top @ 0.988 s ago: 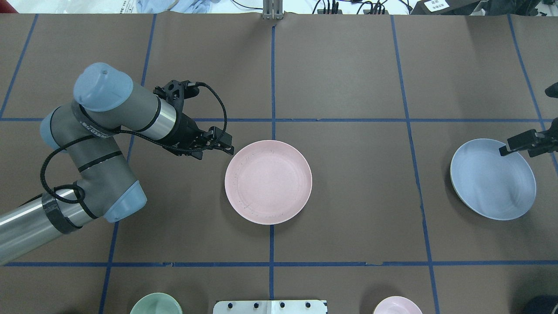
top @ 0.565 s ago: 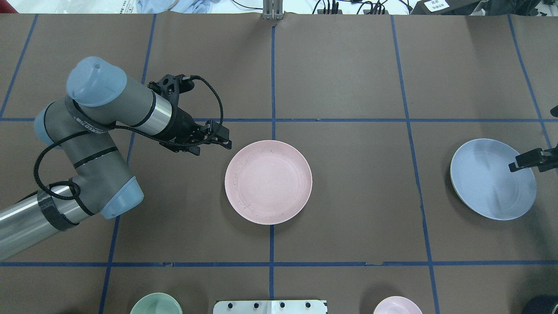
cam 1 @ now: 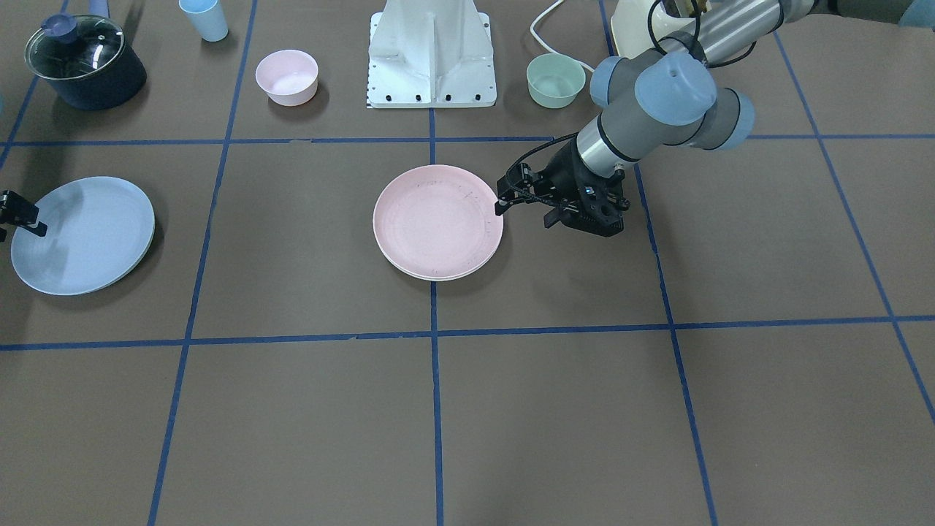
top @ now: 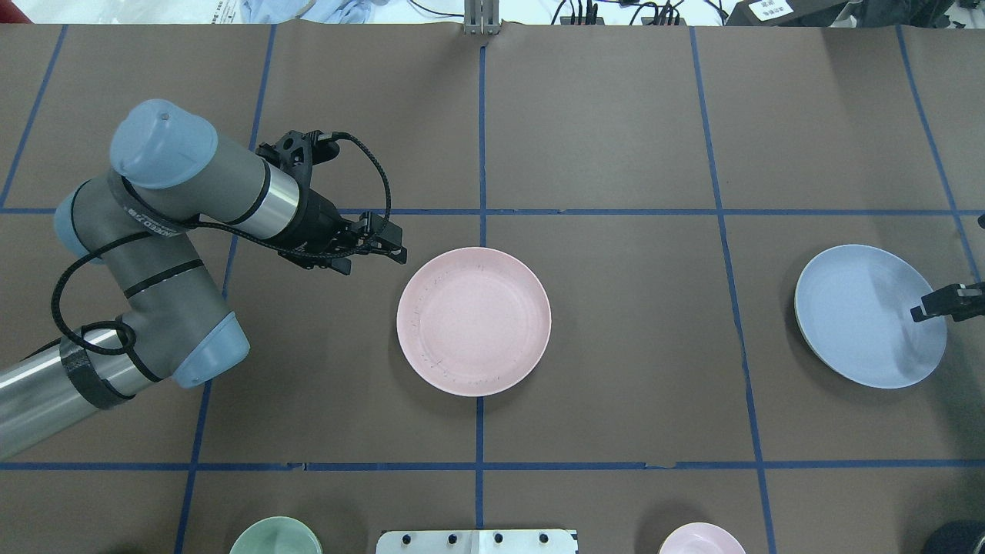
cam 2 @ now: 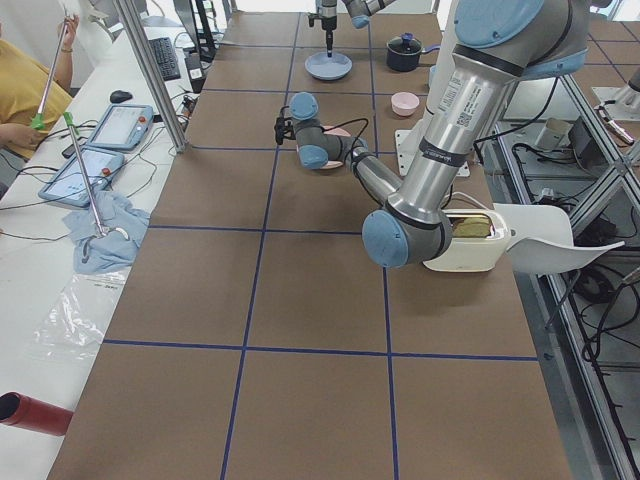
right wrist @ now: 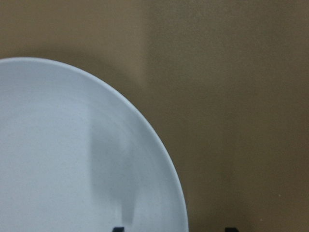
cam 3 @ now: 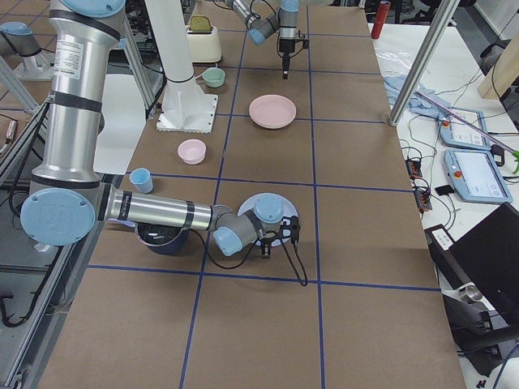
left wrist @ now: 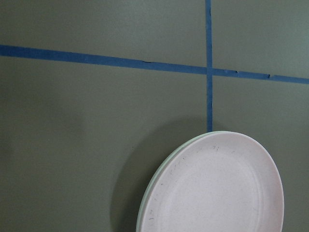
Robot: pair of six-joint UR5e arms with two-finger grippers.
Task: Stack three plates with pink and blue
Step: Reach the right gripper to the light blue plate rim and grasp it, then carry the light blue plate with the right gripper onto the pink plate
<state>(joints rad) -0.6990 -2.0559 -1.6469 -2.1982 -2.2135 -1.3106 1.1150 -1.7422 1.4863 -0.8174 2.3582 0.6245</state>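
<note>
A pale pink plate [top: 474, 321] lies at the table's middle, also in the front view [cam 1: 437, 221]. In the left wrist view it [left wrist: 217, 188] rests on a second, pale plate whose rim [left wrist: 157, 181] shows beneath. My left gripper [top: 399, 245] is open and empty, just left of the pink plate and apart from it. A light blue plate [top: 869, 315] lies at the right. My right gripper [top: 935, 306] is open at its right rim; in the right wrist view [right wrist: 174, 229] one fingertip is over the blue plate [right wrist: 72, 159], the other beyond the rim.
A mint-green bowl [top: 275, 536] and a small pink bowl [top: 702, 537] stand by the robot base [cam 1: 432, 51]. A dark lidded pot [cam 1: 84, 62] and a blue cup [cam 1: 204, 18] stand nearer the robot base than the blue plate.
My left gripper has hardly moved, still just left of the pink plate. My right gripper has come down at the blue plate's right rim.
</note>
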